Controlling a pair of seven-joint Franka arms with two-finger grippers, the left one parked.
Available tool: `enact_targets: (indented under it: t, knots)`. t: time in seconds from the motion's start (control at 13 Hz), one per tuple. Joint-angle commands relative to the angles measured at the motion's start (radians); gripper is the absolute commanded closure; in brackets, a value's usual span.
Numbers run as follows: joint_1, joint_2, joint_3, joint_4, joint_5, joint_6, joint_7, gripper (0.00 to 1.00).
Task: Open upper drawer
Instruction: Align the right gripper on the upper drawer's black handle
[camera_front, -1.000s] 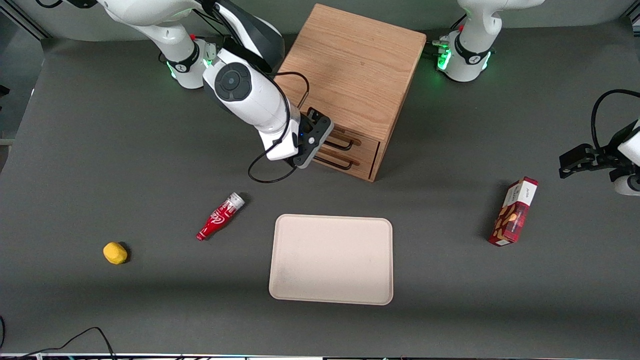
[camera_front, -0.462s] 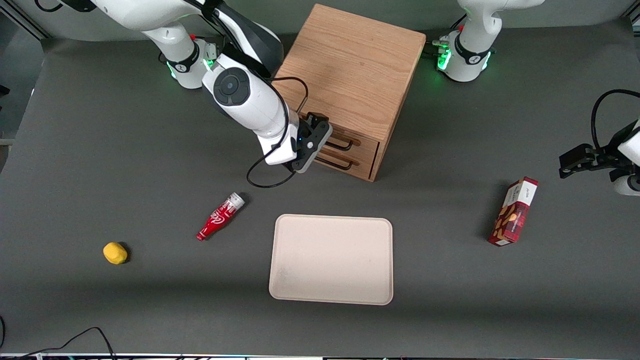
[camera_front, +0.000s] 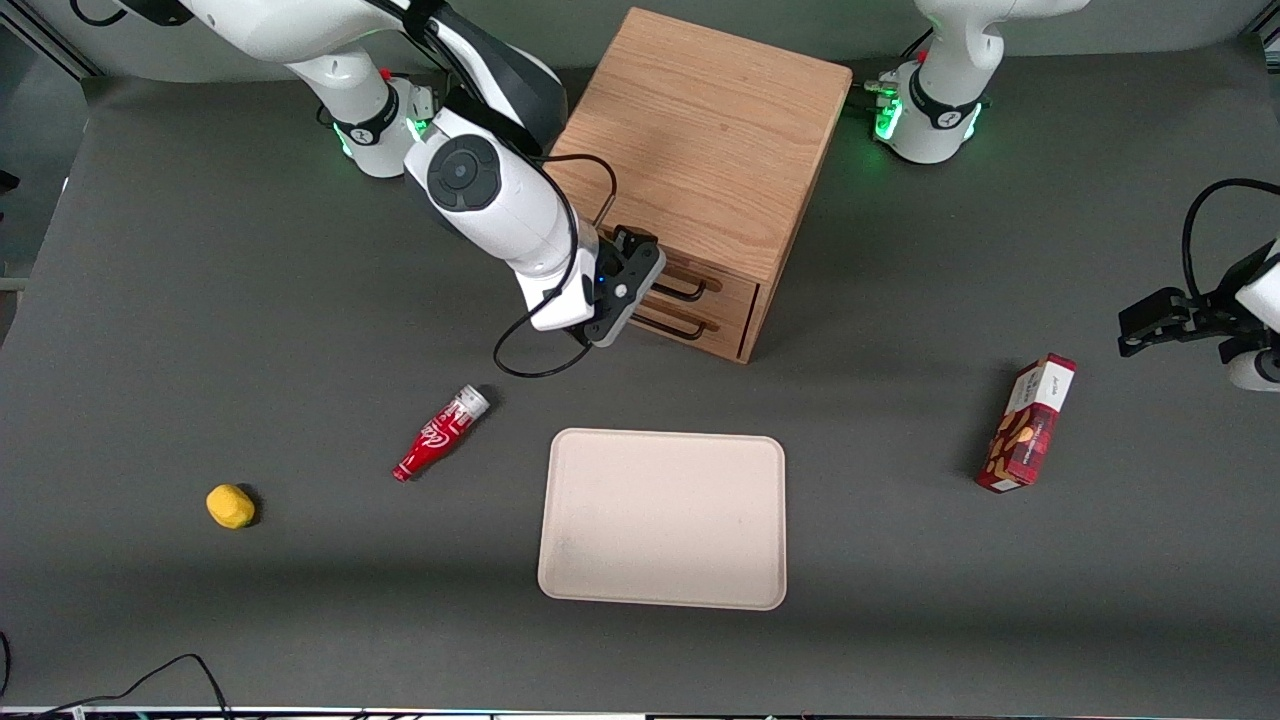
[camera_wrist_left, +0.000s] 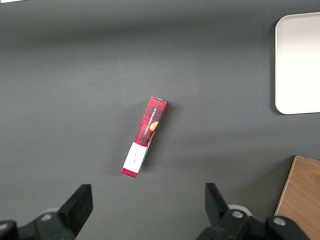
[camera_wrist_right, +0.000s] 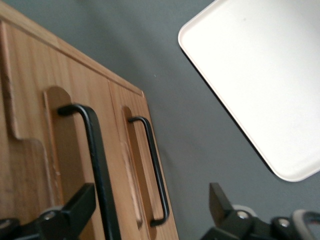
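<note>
The claw (camera_front: 640, 283) hung in front of the oak cabinet (camera_front: 700, 150), level with its two drawer fronts, with its fingers (camera_wrist_right: 67, 212) spread wide apart and gripping nothing. In the right wrist view the upper drawer (camera_wrist_right: 30, 165) sat shut, flush in the cabinet, and the bar of its black handle (camera_wrist_right: 97, 165) ran down between the two fingers, close to one of them; whether that finger touched the bar could not be told. The lower drawer (camera_wrist_right: 137, 165) with its matching handle (camera_wrist_right: 155, 170) lay just beside it, also shut.

That close view also caught a corner of the pale tray (camera_wrist_right: 260, 85) on the grey tabletop (camera_wrist_right: 165, 55). The front view showed more: the whole tray (camera_front: 662, 518) nearer the camera than the cabinet, a red bottle (camera_front: 440, 433) and a yellow lump (camera_front: 230, 506) toward the working arm's end, and a red box (camera_front: 1028, 425) toward the parked arm's end. The left wrist view showed that box (camera_wrist_left: 145, 136) lying flat, well apart from the tray.
</note>
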Motion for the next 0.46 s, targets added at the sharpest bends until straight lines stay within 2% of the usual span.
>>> enact_targets:
  t: [0.0,0.23,0.31,0.38]
  knots:
    - [-0.017,0.03,0.015,0.083,-0.024,-0.116,-0.012,0.0]
    - [-0.087,0.048,0.08,0.092,-0.02,-0.144,-0.041,0.0]
    - [-0.099,0.052,0.085,0.09,0.009,-0.142,-0.053,0.0]
    - [-0.11,0.053,0.085,0.09,0.072,-0.139,-0.095,0.0]
